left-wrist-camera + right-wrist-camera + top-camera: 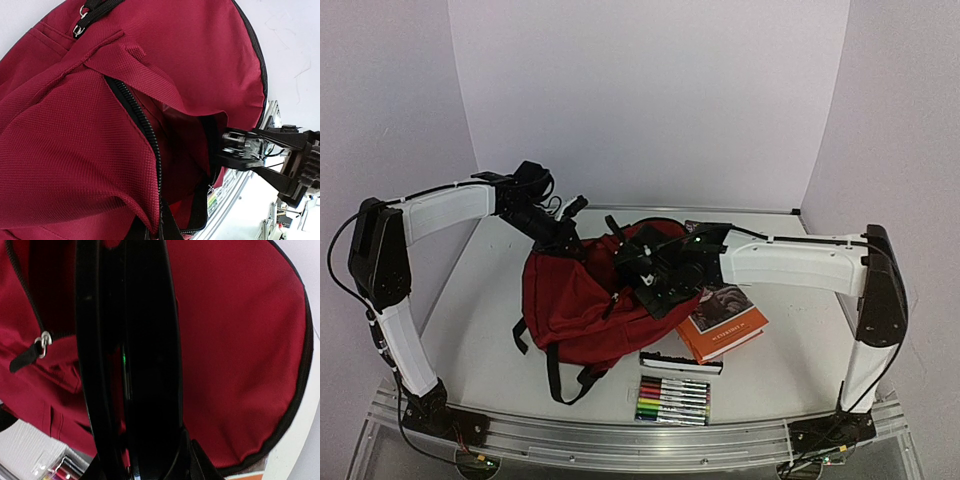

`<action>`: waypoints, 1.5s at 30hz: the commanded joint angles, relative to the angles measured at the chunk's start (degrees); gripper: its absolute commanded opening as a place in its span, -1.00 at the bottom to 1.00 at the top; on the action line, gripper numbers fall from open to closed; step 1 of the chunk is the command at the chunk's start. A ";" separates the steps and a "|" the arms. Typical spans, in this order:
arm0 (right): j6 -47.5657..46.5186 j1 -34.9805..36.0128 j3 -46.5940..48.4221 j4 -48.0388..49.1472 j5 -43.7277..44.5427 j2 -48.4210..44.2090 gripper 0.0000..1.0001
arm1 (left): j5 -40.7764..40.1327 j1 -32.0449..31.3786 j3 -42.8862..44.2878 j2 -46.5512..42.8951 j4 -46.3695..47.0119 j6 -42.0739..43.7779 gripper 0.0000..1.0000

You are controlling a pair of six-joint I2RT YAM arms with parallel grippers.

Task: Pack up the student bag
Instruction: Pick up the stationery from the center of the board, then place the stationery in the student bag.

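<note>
While the closed left gripper [574, 238] holds open the soft dark-red fabric backpack [570, 300], the right gripper [646, 268], partly open, sits at its mouth: loading seemingly underway, withdrawal next.

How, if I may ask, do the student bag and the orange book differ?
The student bag is dark red and slumped; the orange book lies flat. The bag is far larger than the book. The bag is unzipped open; the book is closed. Both rest on the table.

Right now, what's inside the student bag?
Inside the student bag only dark lining shows, with the right gripper at the mouth; fabric folds cover the bottom, contents unseen.
</note>
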 commanded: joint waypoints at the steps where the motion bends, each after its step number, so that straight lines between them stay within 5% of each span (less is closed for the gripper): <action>1: -7.39 -2.94 9.15 2.91 -1.66 4.19 -1.00 | 2.87 -0.55 2.51 -1.78 0.89 0.52 -1.00; 15: -14.14 -6.42 30.68 -4.78 -14.88 19.97 -1.00 | 3.45 -0.55 2.86 -2.34 0.91 0.50 -0.99; 25: -8.95 -6.44 39.86 -2.92 -19.01 25.71 -1.00 | 4.38 -0.55 2.66 -2.25 1.48 -0.14 -1.00; 36: -3.04 -6.44 36.87 8.93 -26.21 26.46 -1.00 | 5.28 -0.55 2.45 -2.13 1.84 -0.46 -1.00; 41: -1.70 -6.44 34.31 12.34 -29.65 25.30 -0.65 | 4.54 -0.55 2.51 -1.97 1.79 -0.51 -0.99; 45: -1.92 -6.44 32.18 13.60 -30.05 22.18 -0.15 | 2.15 -0.46 2.56 -2.50 1.37 -0.40 -0.99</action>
